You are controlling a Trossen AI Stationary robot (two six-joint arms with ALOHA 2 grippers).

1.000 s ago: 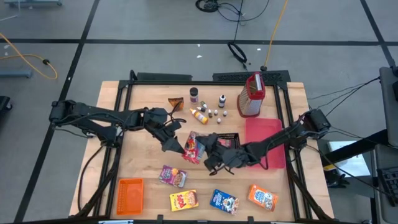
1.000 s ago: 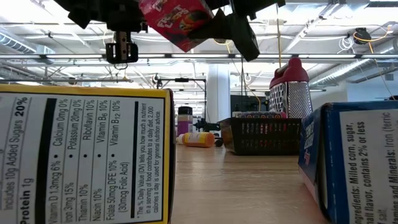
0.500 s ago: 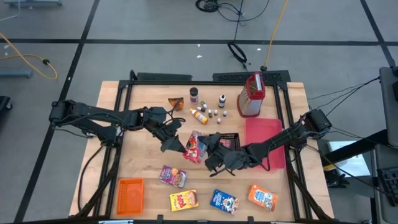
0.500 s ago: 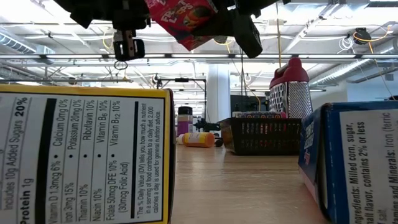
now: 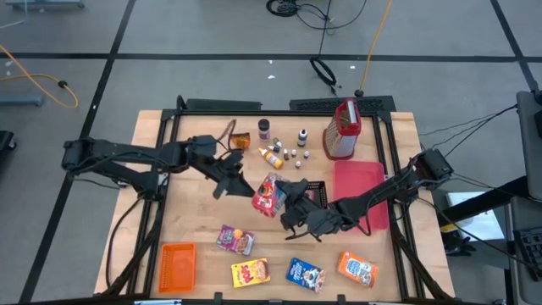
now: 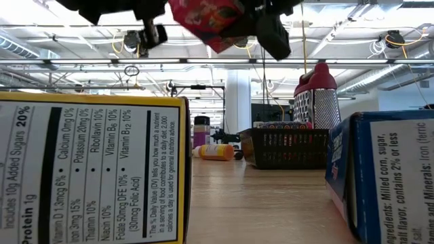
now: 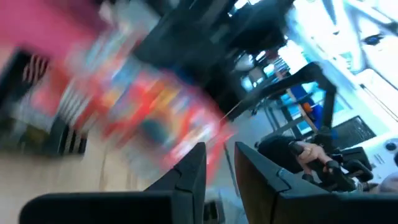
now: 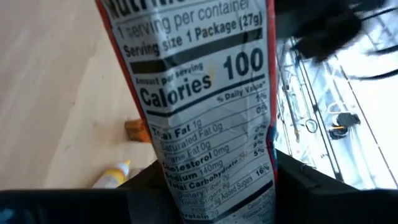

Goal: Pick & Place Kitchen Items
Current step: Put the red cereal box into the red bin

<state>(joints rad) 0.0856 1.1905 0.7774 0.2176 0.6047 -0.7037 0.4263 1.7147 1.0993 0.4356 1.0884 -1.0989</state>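
Note:
A red snack packet (image 5: pixel 268 195) hangs above the middle of the table, with my right gripper (image 5: pixel 286 202) shut on it from the right. The low view shows the packet (image 6: pixel 207 19) high over the wood. The right wrist view shows its back (image 8: pixel 199 93), printed with a nutrition label. My left gripper (image 5: pixel 238 184) stands a little to the packet's left, apart from it. In the left wrist view its fingers (image 7: pixel 194 168) stand slightly open with nothing between them, and the packet (image 7: pixel 143 106) is a blur ahead. My right gripper pinches one end of the red packet (image 8: pixel 214 177) between its two fingers, one on each side edge. The fingers lie about level and come from the table's right. The packet is lifted clear of the table and sticks out past the fingertips toward the left arm.
A black mesh basket (image 5: pixel 313 190) and a flat red tray (image 5: pixel 362 188) lie right of centre. A grater (image 5: pixel 341 131) and small bottles (image 5: pixel 284 152) stand at the far side. Purple (image 5: pixel 235 240), yellow (image 5: pixel 251 272), blue (image 5: pixel 305 273) and orange (image 5: pixel 357 268) boxes and an orange crate (image 5: pixel 178 267) line the near edge.
My left gripper has come off the red packet, drawn back toward the table's far side, risen and rolled. The packet has stayed in my right gripper, lifted clear, and has turned a little.

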